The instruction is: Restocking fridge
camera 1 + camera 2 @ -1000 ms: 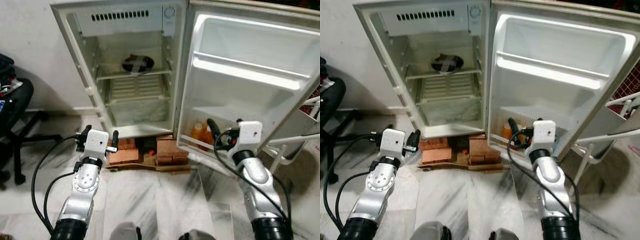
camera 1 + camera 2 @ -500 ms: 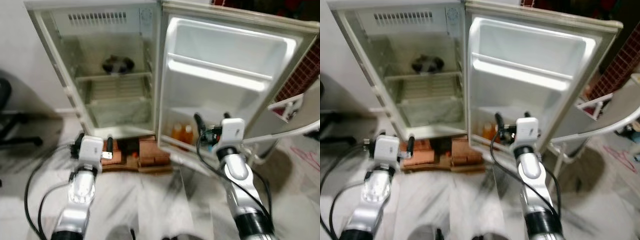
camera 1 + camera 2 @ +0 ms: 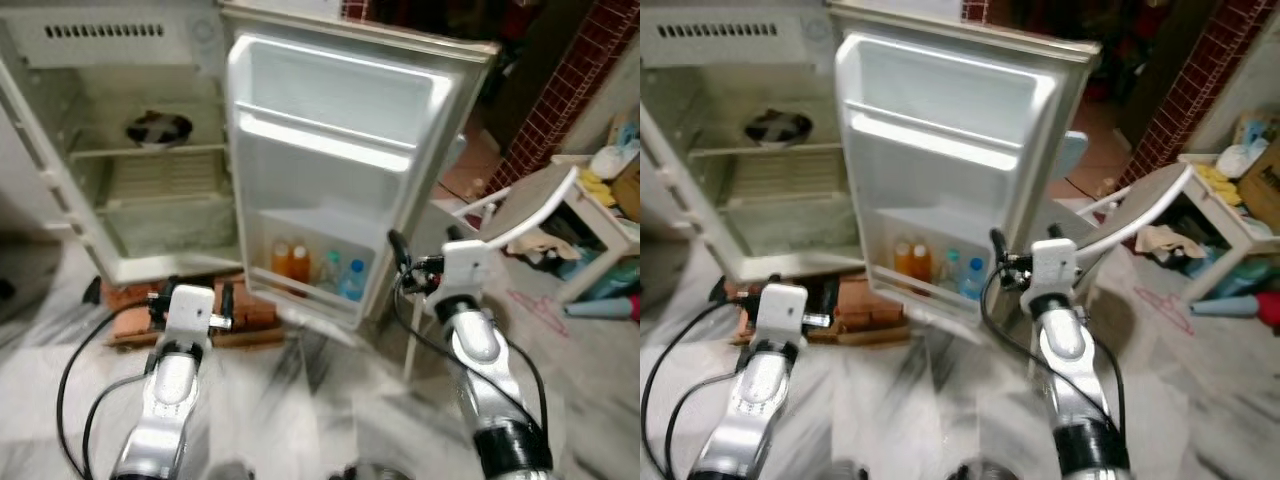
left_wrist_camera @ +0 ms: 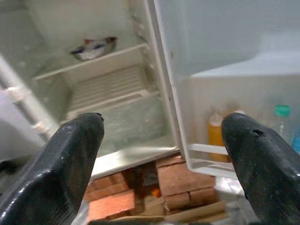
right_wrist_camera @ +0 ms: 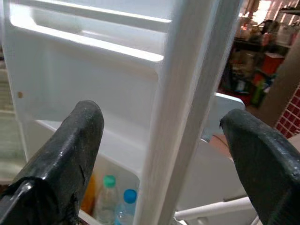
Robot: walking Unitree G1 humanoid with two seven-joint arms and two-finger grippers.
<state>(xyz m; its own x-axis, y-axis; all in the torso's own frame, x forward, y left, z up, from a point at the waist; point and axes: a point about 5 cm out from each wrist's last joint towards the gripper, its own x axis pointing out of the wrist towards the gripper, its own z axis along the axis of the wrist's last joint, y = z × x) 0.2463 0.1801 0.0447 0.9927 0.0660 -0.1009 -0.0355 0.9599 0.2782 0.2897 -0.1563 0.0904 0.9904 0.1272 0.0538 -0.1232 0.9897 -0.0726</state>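
Standing in the door shelf four bottles, bowl inside fridge; left claw and right claw both spread, empty.

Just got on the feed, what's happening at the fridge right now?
The robot stands before the open fridge with both tools empty and open. The left tool is low, near the bricks under the fridge. The right tool is at the outer edge of the open door, whose bottom rack holds bottles. A bowl sits on the inside shelf.
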